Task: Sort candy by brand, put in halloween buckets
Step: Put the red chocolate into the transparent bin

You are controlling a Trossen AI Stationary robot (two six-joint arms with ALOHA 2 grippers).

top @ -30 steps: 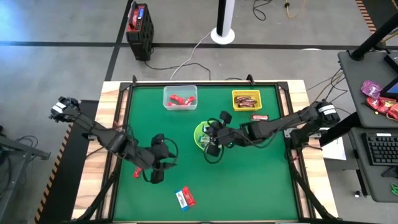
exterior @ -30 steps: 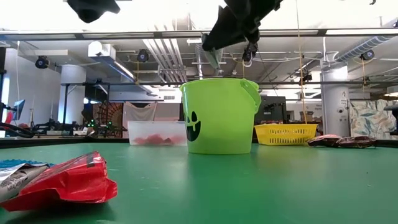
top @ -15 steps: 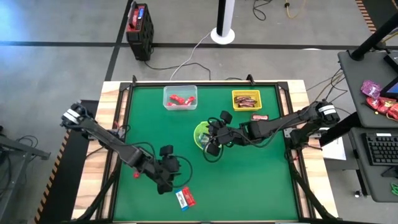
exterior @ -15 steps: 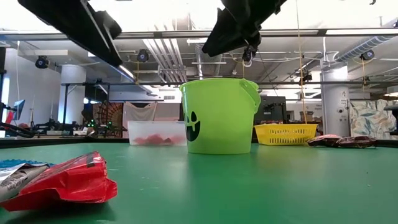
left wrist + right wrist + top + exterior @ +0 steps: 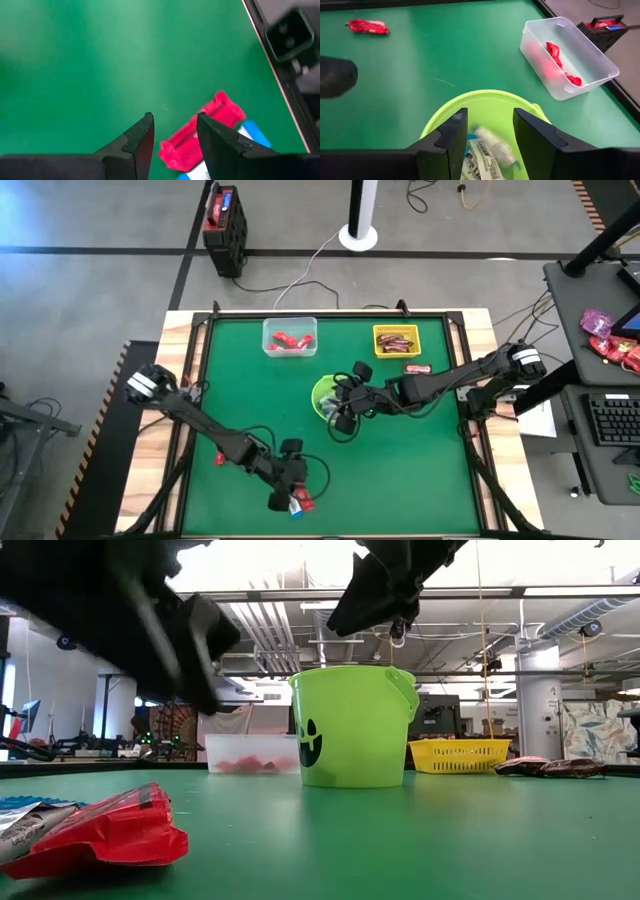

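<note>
My left gripper (image 5: 174,122) is open and hangs near the table's front edge, just above a red candy (image 5: 200,134). A blue-and-white candy (image 5: 252,137) lies against that red one. In the high view this gripper (image 5: 283,498) covers part of the pair (image 5: 303,502). My right gripper (image 5: 490,120) is open above the lime-green bucket (image 5: 485,107) (image 5: 322,392). A blue-and-white candy (image 5: 487,150) lies inside the bucket. The clear box (image 5: 290,337) holds red candy, and the yellow basket (image 5: 397,340) holds brown candy.
One red candy (image 5: 220,459) lies at the table's left side and shows far off in the right wrist view (image 5: 367,26). A brown candy (image 5: 418,368) lies just in front of the yellow basket. Open green tabletop (image 5: 400,470) stretches across the near right.
My left gripper has come down and moved toward the near edge and rightward, ending over the red and blue-and-white pair. My right gripper has stayed above the green bucket; the candy that hung from its fingers is gone from them.
</note>
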